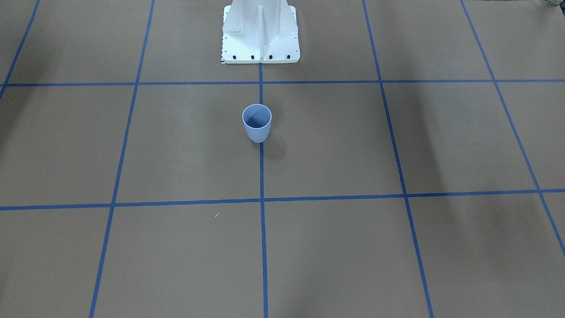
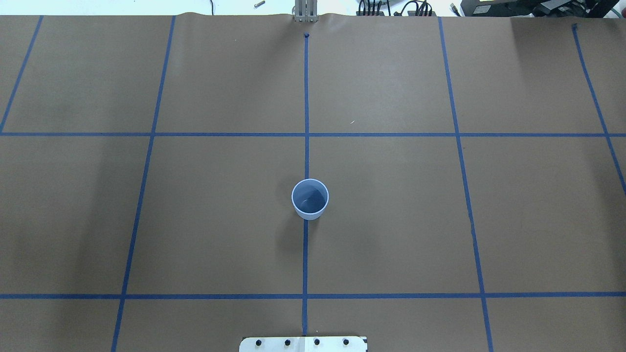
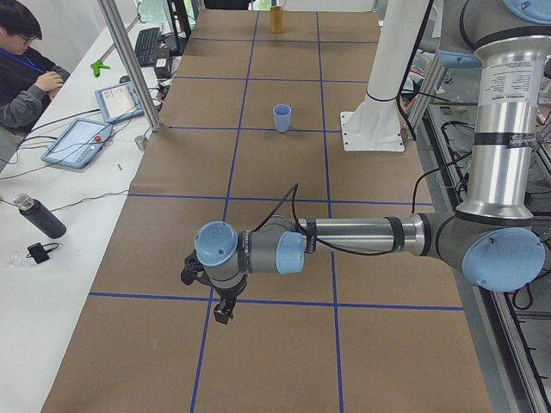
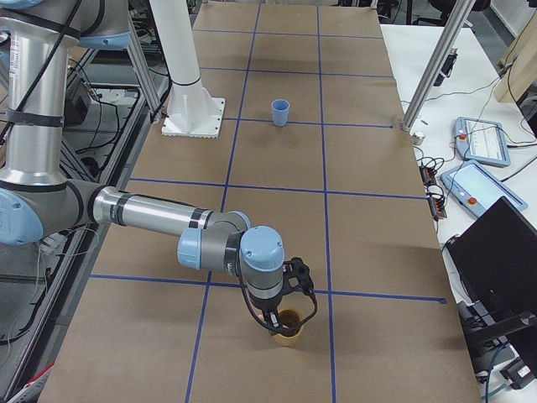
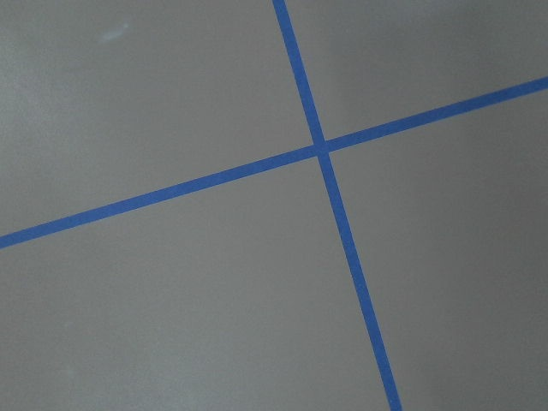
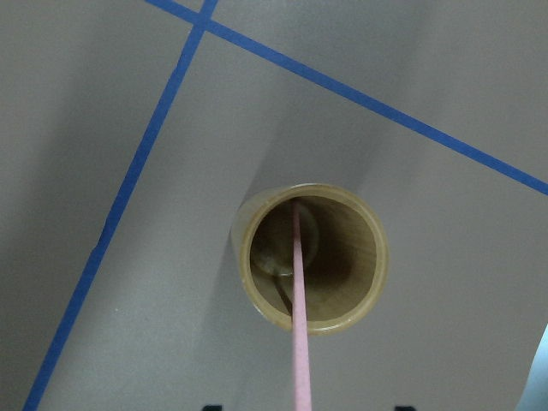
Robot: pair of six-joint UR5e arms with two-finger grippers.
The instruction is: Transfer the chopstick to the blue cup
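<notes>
The blue cup (image 1: 257, 123) stands upright and empty on the centre tape line, near the robot's base; it also shows in the overhead view (image 2: 310, 198). The salmon-pink chopstick (image 6: 297, 291) stands in a tan cylindrical holder (image 6: 375, 257) at the table's end on my right, and runs up out of it to the bottom edge of the right wrist view. My right gripper (image 4: 289, 312) hangs directly over that holder (image 4: 288, 337); it is open. My left gripper (image 3: 219, 305) hovers over bare table far from the cup; I cannot tell its state.
The white robot base (image 1: 260, 35) stands just behind the blue cup. Blue tape lines (image 5: 321, 147) grid the brown table. A side table with tablets (image 3: 77, 142), a bottle (image 3: 39, 217) and a seated operator (image 3: 26, 77) runs along the far edge, with an aluminium post (image 3: 129, 60).
</notes>
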